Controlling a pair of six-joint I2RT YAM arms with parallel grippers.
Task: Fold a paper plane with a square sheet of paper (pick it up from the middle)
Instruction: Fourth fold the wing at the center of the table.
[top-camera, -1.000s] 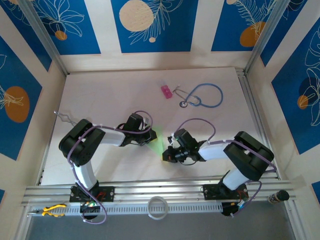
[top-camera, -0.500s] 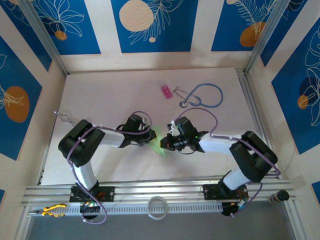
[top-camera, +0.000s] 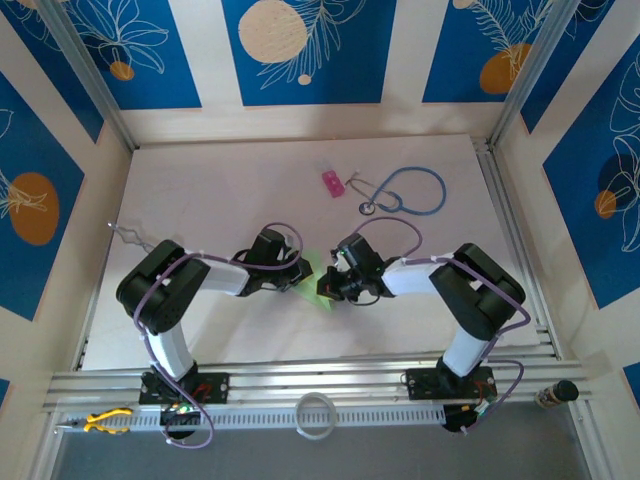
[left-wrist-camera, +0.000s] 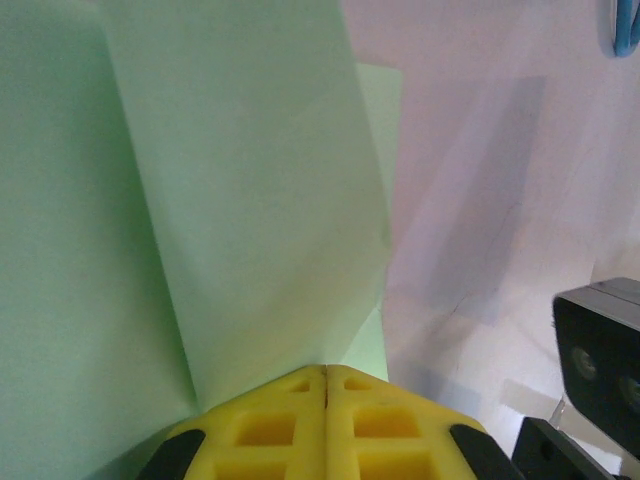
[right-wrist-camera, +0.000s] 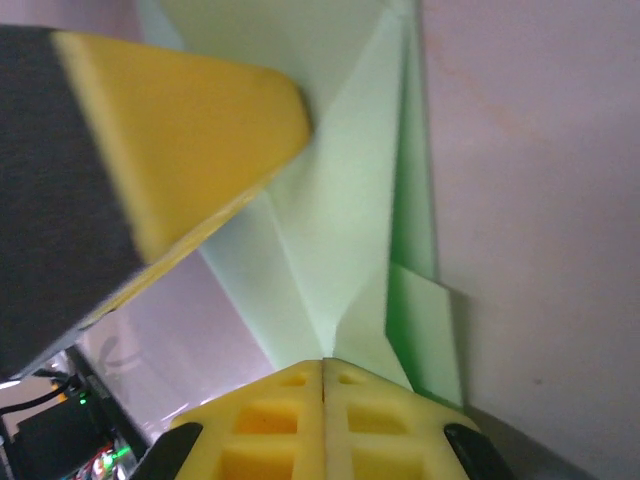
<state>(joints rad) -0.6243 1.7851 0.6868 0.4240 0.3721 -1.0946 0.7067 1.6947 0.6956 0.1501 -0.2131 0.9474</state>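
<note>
Around the white table (top-camera: 200, 200) stand blue-patterned walls (top-camera: 350, 60).

The support surface is a flat white table (top-camera: 200, 190) with a matte top, bounded on the left and right by aluminium rails.

Items lying on the table, located relative to the pink block (top-camera: 333, 184):

- Pink block: small, in the far half of the table, roughly midway across.
- Blue stethoscope (top-camera: 418, 190): just right of the block, tubing looped, metal ear tubes nearest the block.
- Sheet of paper (top-camera: 314, 283): light green, creased and partly folded, nearer than the block and well apart from it. One flap is raised; the rest lies against the surface.
- Thin bent wire (top-camera: 128, 235): far left of the block, at the table's left edge.
</note>
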